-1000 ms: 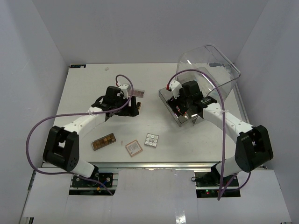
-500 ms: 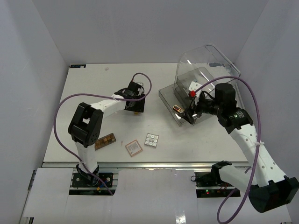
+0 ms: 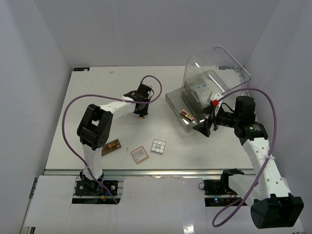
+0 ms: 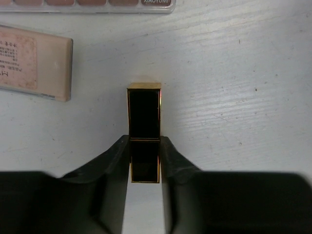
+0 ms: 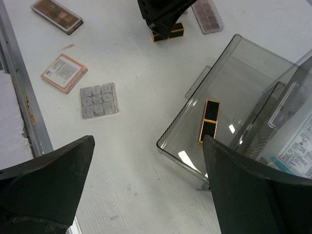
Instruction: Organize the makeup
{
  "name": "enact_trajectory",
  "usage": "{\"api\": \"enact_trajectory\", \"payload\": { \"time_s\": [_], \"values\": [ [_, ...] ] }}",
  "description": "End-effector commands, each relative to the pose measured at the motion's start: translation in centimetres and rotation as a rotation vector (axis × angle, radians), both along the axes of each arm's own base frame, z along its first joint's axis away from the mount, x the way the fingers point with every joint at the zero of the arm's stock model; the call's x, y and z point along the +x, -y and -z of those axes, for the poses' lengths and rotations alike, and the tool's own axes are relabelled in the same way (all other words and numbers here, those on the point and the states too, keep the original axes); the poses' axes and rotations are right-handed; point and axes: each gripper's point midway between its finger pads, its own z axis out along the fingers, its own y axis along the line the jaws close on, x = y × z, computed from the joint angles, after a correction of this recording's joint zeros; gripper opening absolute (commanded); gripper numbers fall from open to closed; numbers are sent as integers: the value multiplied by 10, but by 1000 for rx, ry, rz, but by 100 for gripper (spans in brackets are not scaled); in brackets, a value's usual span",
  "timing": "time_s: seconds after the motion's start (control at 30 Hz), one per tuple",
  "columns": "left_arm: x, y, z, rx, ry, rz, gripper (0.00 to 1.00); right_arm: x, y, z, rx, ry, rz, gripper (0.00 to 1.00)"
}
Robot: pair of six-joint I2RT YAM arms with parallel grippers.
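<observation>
Lying nearest the arm bases on the counter (image 3: 97, 87) are three flat pieces in a loose row: a brown pan palette (image 3: 111, 146), a pinkish square compact (image 3: 139, 154) and a silvery grid palette (image 3: 158, 146), all untouched though the brown one lies right by the left arm.

Farther in, the left gripper (image 4: 145, 141) is down on a small dark-gold tube (image 4: 144, 112). The wrist view shows its fingers pressed to both long sides of the tube's near half, so I judge it grasped, though the tube rests on the counter and is not yet lifted. The tube's long axis runs straight out ahead of the gripper, in line with the reach, and the fingers cross its narrow width. Just beyond it are a peach-coloured flat packet (image 4: 34, 63) and a pink pan palette (image 5: 207, 14).

Off to that arm's right stands the clear box (image 3: 175, 105), where a second dark-gold tube (image 5: 208, 122) lies in the open tray and a white-blue packet (image 3: 201, 90) sits deeper under the raised domed lid (image 3: 219, 68). The right gripper (image 5: 147, 146) hangs above the tray's near edge, spread wide and holding nothing. The right arm is nearer the box, but the left arm has the tube, so the carry probably goes rightward across the counter.
</observation>
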Motion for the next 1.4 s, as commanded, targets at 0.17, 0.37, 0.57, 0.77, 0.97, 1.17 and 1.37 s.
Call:
{"api": "enact_trajectory", "payload": {
  "time_s": [0.17,0.37,0.57,0.77,0.97,1.17,1.37],
  "values": [
    [-23,36,-61,-295,29,40,7,-27,2,-21,83,143,-68,98],
    [-61,86,-174,-794,117,140,5,-26,14,-21,93,173,-13,98],
    [-62,134,-224,-1066,90,181,5,-23,17,-18,96,163,3,98],
    [-26,174,-228,-1088,83,172,8,-20,22,-15,97,159,24,98],
    [1,197,-200,-1045,42,140,23,-17,25,-13,95,155,41,98],
    [6,205,-177,-1011,-3,138,40,-16,25,-12,94,151,46,98],
    [7,206,-179,-1005,9,160,51,-16,25,-9,96,146,37,98]
  ]
}}
